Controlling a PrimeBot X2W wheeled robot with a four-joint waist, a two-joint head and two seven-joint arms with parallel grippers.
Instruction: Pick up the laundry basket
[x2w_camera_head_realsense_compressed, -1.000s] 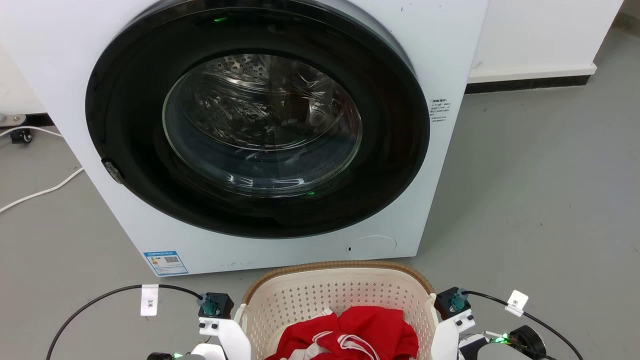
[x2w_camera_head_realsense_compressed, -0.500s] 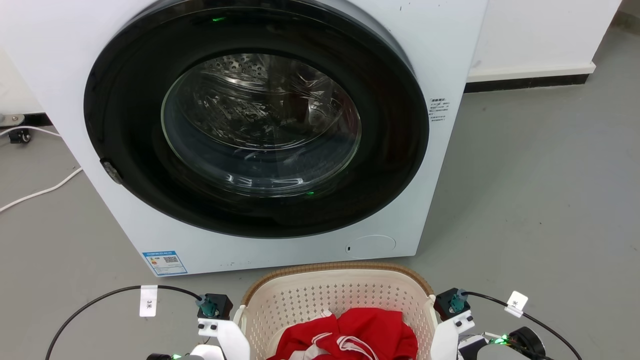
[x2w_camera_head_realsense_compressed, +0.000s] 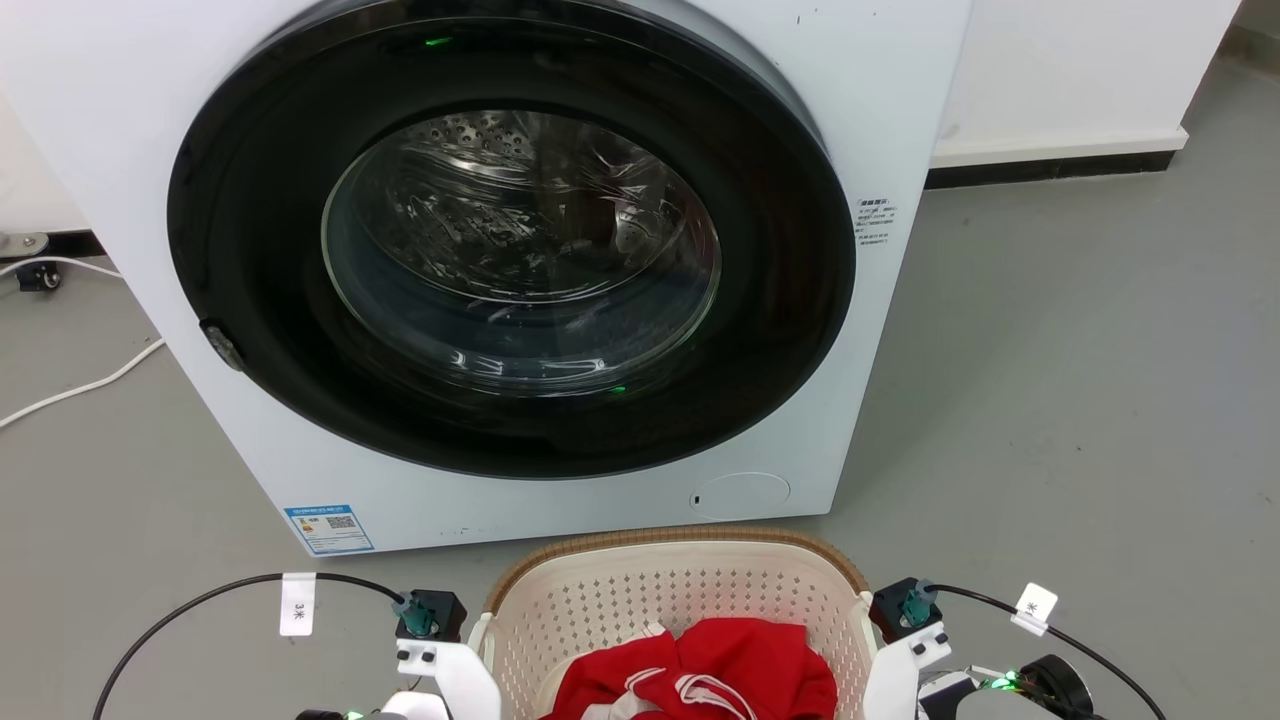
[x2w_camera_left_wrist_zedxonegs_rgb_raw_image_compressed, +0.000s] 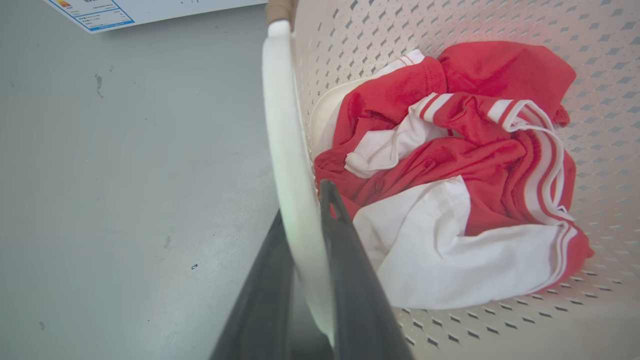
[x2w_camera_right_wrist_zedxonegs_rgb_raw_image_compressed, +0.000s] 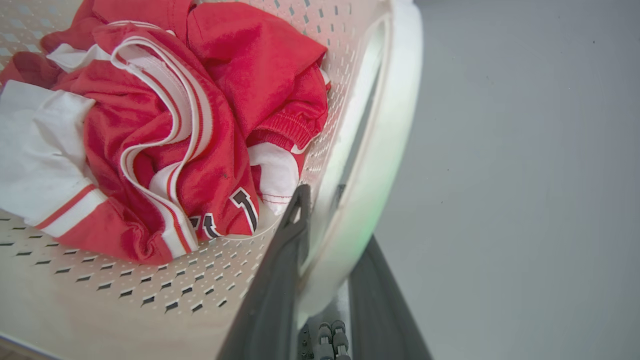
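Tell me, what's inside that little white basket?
A crumpled red-and-white garment lies in the laundry basket, with dark lettering on one part. Whether anything lies beneath it cannot be seen: the cloth covers the basket's bottom there.

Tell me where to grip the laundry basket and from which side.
Grip the laundry basket by its two side handles, left handle and right handle, one gripper each, coming from above. Each handle is a thin upright loop, so jaws straddle it, one finger inside and one outside, as the left gripper and right gripper do.
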